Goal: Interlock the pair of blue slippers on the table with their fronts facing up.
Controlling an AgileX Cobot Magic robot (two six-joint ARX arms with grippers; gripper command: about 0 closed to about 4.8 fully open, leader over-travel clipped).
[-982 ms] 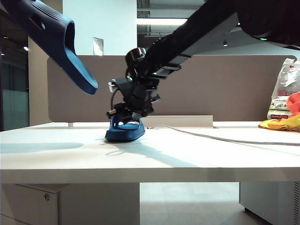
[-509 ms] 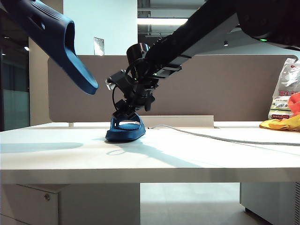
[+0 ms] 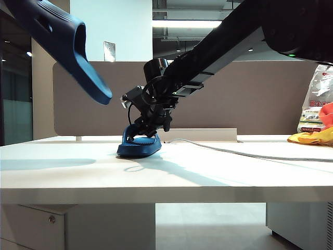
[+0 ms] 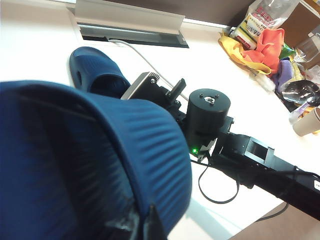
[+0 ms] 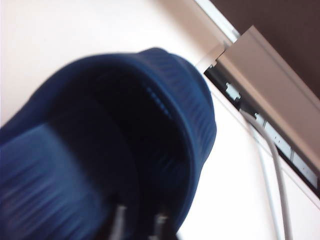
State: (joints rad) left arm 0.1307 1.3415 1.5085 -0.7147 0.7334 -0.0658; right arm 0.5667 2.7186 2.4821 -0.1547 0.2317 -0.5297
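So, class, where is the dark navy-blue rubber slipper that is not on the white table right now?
In the exterior view the raised navy-blue rubber slipper hangs tilted at upper left, held in the shut left gripper, above the white table, left of the right gripper.

You cannot see the left gripper beyond a dark tip at the left wrist picture's lower edge, and the raised slipper it carries runs off the exterior view's upper left corner. In the right wrist view the slipper on the worktop is blurred. The right gripper's fingers are cut by the frame, so their grip stays unclear.
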